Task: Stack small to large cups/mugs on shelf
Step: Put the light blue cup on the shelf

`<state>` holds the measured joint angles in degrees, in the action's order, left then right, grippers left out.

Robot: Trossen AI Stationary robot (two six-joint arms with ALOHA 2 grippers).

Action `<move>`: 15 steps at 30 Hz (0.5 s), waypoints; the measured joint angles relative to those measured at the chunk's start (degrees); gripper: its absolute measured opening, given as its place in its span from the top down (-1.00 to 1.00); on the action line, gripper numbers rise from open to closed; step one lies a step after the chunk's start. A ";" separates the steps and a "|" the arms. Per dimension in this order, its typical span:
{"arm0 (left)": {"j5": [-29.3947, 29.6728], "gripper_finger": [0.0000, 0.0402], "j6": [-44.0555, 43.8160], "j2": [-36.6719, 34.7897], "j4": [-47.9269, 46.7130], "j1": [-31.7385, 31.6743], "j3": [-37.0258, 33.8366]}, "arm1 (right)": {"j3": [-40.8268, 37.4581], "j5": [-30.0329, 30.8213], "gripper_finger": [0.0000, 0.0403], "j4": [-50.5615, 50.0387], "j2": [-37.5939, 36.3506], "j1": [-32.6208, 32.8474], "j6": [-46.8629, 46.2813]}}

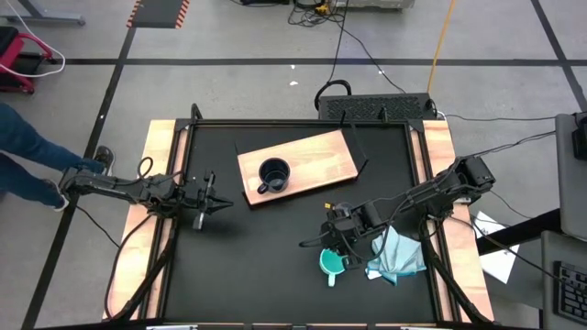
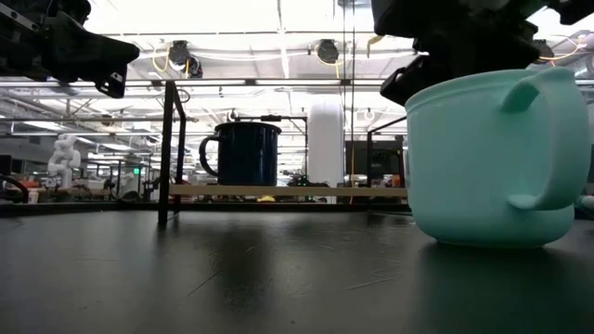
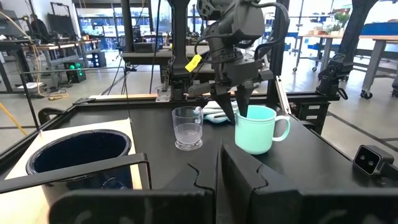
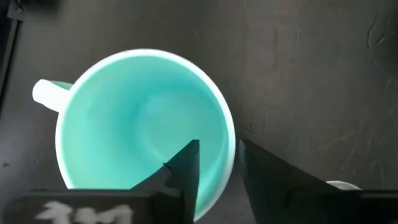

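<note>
The turquoise mug [image 1: 328, 264] stands upright on its base on the black table, handle [image 1: 332, 278] toward the near edge. My right gripper [image 4: 219, 165] is over its far rim and open around it. The black mug [image 1: 272, 174] stands on the light wooden shelf [image 1: 321, 151], which the low view shows raised on a black frame [image 2: 167, 153]. The clear glass cup [image 3: 188, 127] stands on the table beside the turquoise mug [image 3: 256, 129]. My left gripper [image 1: 220, 200] hovers shut over the table's left part, left of the shelf. My right gripper is open astride the turquoise mug's rim wall [image 4: 227, 155], on the side away from the handle [image 4: 46, 93]. One finger [image 4: 186, 163] is inside the mug and one [image 4: 267, 177] outside, coming from above and pointing down. The mug's base rests on the table [image 2: 492, 237], upright.
A light-blue cloth [image 1: 396, 255] lies crumpled on the table right of the turquoise mug, under my right arm. A small dark box [image 3: 367, 158] sits on the table. The near left part of the black tabletop [image 1: 248, 275] is bare. A person's legs [image 1: 27, 151] show left of the table.
</note>
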<state>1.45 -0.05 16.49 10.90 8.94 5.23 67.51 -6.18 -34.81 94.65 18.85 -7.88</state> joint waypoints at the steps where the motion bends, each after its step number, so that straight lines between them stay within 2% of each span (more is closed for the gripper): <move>1: 0.00 0.88 0.00 0.00 0.00 0.01 0.00 | 0.00 -0.01 0.54 0.29 0.00 0.00 0.17; 7: 0.00 0.88 0.30 0.00 0.00 0.01 0.00 | 0.00 -0.01 0.93 0.64 -0.01 0.00 1.31; 15: 0.00 0.88 0.28 0.00 0.00 -0.01 0.00 | 0.49 -0.02 0.98 2.85 -0.75 0.00 1.69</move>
<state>1.45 0.22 16.49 10.90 8.93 5.23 67.99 -6.20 -31.96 93.90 18.85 -6.19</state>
